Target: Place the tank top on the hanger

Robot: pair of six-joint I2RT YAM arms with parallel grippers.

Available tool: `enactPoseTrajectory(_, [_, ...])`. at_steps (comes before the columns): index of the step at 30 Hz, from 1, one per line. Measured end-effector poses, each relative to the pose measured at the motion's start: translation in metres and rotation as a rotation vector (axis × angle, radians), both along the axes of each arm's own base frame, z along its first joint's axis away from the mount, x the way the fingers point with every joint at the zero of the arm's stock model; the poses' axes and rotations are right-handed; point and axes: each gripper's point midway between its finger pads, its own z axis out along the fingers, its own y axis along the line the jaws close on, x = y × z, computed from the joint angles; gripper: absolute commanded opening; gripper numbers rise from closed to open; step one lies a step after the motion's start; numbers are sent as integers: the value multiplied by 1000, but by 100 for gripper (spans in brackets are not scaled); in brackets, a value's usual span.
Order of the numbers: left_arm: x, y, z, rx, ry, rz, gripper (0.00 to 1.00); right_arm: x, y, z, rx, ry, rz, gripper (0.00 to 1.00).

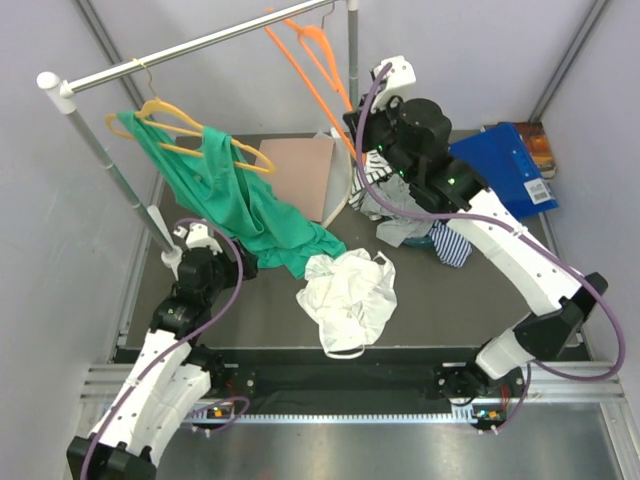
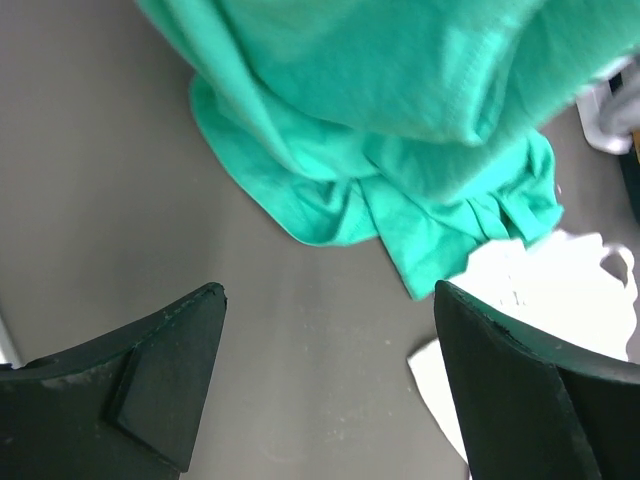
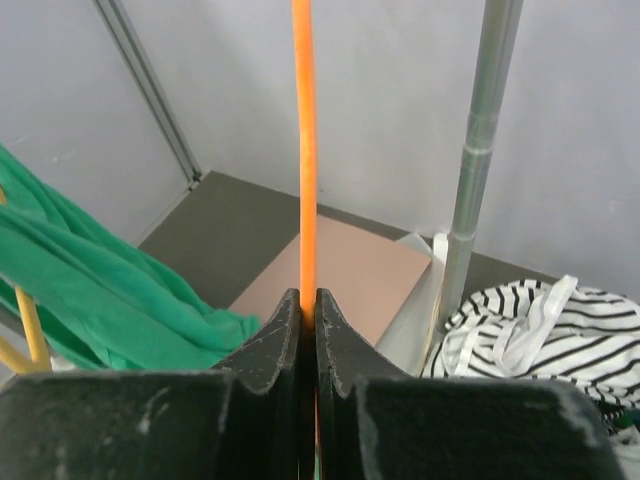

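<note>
Top external view: the white tank top (image 1: pixel 350 295) lies in a crumpled heap on the dark table (image 1: pixel 250 325), near the front, between the two arms. In the left wrist view, the left gripper (image 2: pixel 322 330) is low over the bare table. Its fingers (image 2: pixel 160 380) are wide apart with nothing in them, and the tank top is just to its right. A little farther back, a green shirt (image 1: pixel 235 205) hangs from a yellow hanger (image 1: pixel 165 120) and spills down onto the table, with its end touching the tank top. On the right side lies a black-and-white striped shirt (image 1: pixel 450 245), with a blue folder (image 1: pixel 500 165) behind it. At the back, the right gripper (image 3: pixel 308 312) is squeezed tight on a thin bar of the orange hanger (image 3: pixel 303 150), which reaches up to the metal rail (image 1: pixel 200 45).
</note>
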Motion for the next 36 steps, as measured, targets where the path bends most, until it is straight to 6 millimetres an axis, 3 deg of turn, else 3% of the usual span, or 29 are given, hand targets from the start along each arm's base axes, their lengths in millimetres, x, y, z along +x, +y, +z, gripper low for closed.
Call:
enactPoseTrajectory(6, [-10, -20, -3, 31, 9, -68, 89, -27, -14, -45, -57, 66, 42, 0])
enactPoseTrajectory(11, [-25, -45, -4, 17, 0, -138, 86, -66, -35, -95, -116, 142, 104, 0])
enactPoseTrajectory(14, [-39, -61, -18, -7, 37, -190, 84, -88, -52, -119, -135, 182, 114, 0])
enactPoseTrajectory(17, [-57, -76, -46, -13, 111, -236, 81, -103, -67, -142, -145, 222, 98, 0])
enactPoseTrajectory(21, [-79, -102, -72, 4, 185, -331, 79, -109, -85, -180, -168, 305, 34, 0])
enactPoseTrajectory(24, [-89, -128, -81, 10, 212, -406, 76, -105, -101, -202, -176, 373, -30, 0])
enactPoseTrajectory(30, [-101, -192, -79, 39, 271, -537, 68, -86, -143, -213, -114, 437, -190, 0])
enactPoseTrajectory(36, [-105, -251, -51, -34, 259, -647, 58, -87, -150, -206, -75, 423, -200, 0])
